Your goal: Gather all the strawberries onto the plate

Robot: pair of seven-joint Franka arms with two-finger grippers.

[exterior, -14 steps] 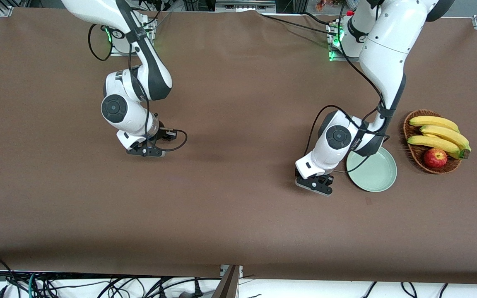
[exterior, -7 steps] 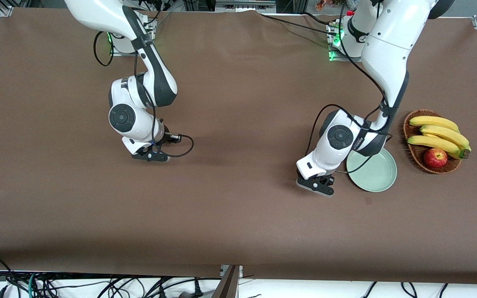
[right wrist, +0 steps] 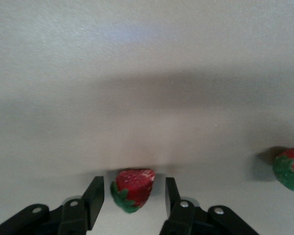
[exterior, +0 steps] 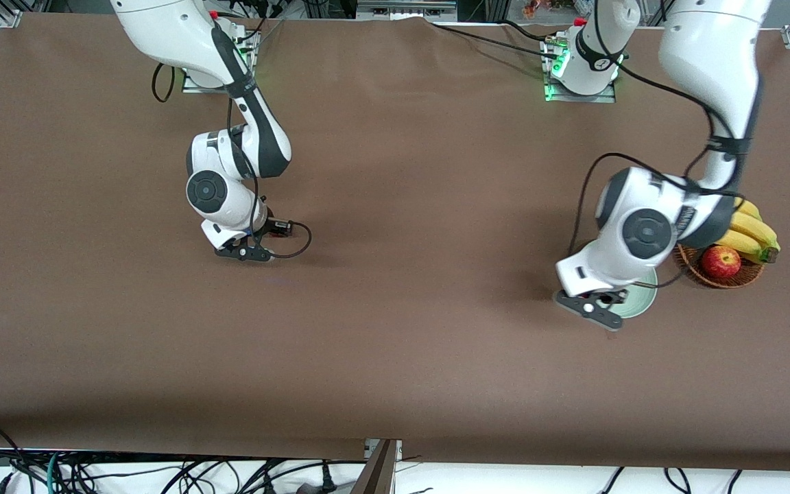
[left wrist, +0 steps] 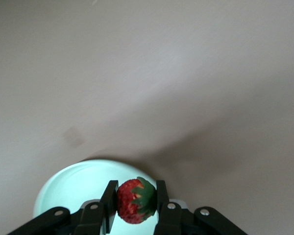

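Observation:
In the left wrist view a red strawberry (left wrist: 130, 204) with a green cap is pinched between the fingers of my left gripper (left wrist: 135, 197), which hangs over the pale green plate (left wrist: 71, 183). From the front, the left gripper (exterior: 597, 312) covers most of the plate (exterior: 644, 300). My right gripper (right wrist: 132, 185) stands open, low over the table, with a second strawberry (right wrist: 134, 188) lying between its fingers (right wrist: 95, 193) and a gap on each side. A third strawberry (right wrist: 290, 169) lies on the table beside it. In the front view the right gripper (exterior: 243, 252) hides both berries.
A brown wicker basket (exterior: 745, 278) with bananas (exterior: 755, 230) and a red apple (exterior: 721, 261) stands beside the plate, toward the left arm's end; the left arm partly covers it. Brown cloth covers the table.
The left arm has risen and swung from beside the plate to over it, now hiding most of it. The right gripper has come down toward the table and shifted slightly.

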